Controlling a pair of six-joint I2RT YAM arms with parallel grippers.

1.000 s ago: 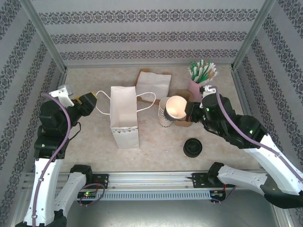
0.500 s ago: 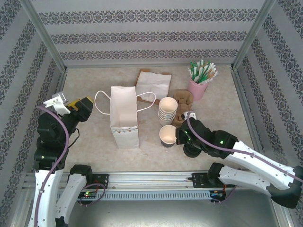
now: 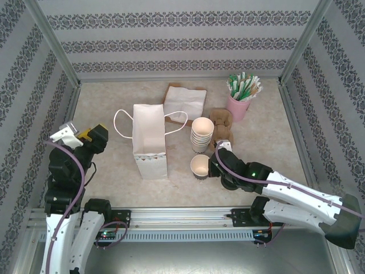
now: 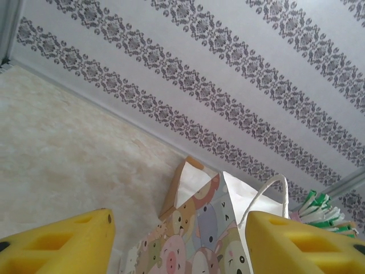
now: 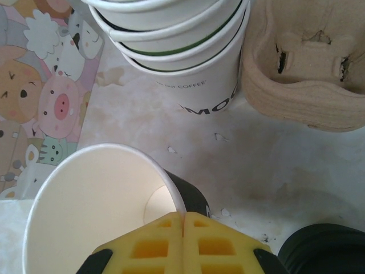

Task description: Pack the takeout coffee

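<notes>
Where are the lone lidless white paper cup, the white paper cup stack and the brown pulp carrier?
Lone lidless cup (image 5: pixel 97 205): right wrist view, inner wall.
Cup stack (image 3: pixel 200 142): top external view, side.
Pulp carrier (image 5: pixel 302 85): right wrist view, outer wall.

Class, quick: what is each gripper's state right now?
Left gripper: open, empty.
Right gripper: shut on the lidless paper cup, at its rim.

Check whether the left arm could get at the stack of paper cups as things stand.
Probably not directly: the upright paper bag stands between the open left pincer and the stack of cups, and the right pincer holds a single cup close by it. Going over the bag might work.
</notes>
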